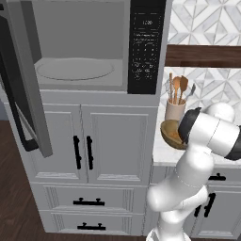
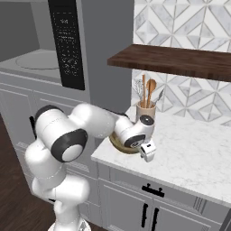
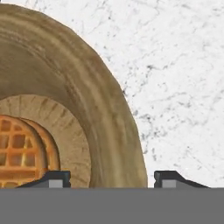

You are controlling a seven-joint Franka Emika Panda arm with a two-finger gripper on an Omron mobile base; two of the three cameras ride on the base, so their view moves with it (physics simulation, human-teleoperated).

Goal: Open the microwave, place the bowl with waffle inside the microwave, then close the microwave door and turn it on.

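White marble counter (image 3: 183,87) carries the bowl with waffle (image 3: 87,109); the gripper (image 3: 112,178) straddles its rim, fingers spread, not yet pinching.

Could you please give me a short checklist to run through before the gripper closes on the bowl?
1. Microwave door swung open: ok.
2. Turntable bare: ok.
3. Gripper fingers straddle the bowl rim, one inside, one outside: ok.
4. Waffle clear of the inner finger: ok.
5. Fingers low enough on the rim: cannot tell.
6. Crock of spoons clear of the arm: cannot tell.
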